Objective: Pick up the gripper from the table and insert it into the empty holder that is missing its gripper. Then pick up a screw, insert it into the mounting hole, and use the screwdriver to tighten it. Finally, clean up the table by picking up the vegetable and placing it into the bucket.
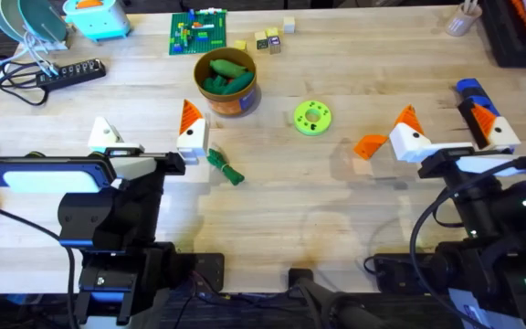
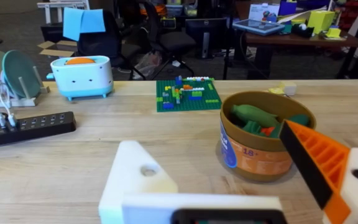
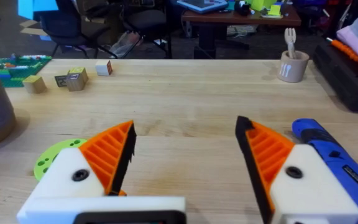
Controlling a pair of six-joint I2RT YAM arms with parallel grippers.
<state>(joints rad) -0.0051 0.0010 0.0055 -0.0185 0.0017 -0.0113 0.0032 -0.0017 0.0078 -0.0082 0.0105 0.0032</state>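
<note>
The orange gripper lies on the table just left of my right gripper, which stands open with two orange-padded fingers. The blue screwdriver lies on the table beyond its right finger. My left gripper is open too. One of its fingers is the plain white holder with a mounting hole; the other carries an orange pad. The dark green vegetable lies on the table beside that padded finger. The bucket stands behind it with green toys inside.
A lime-green disc sits mid-table. At the back are a green brick plate, small wooden blocks and a cup. A power strip and a blue toaster-like toy occupy the far left.
</note>
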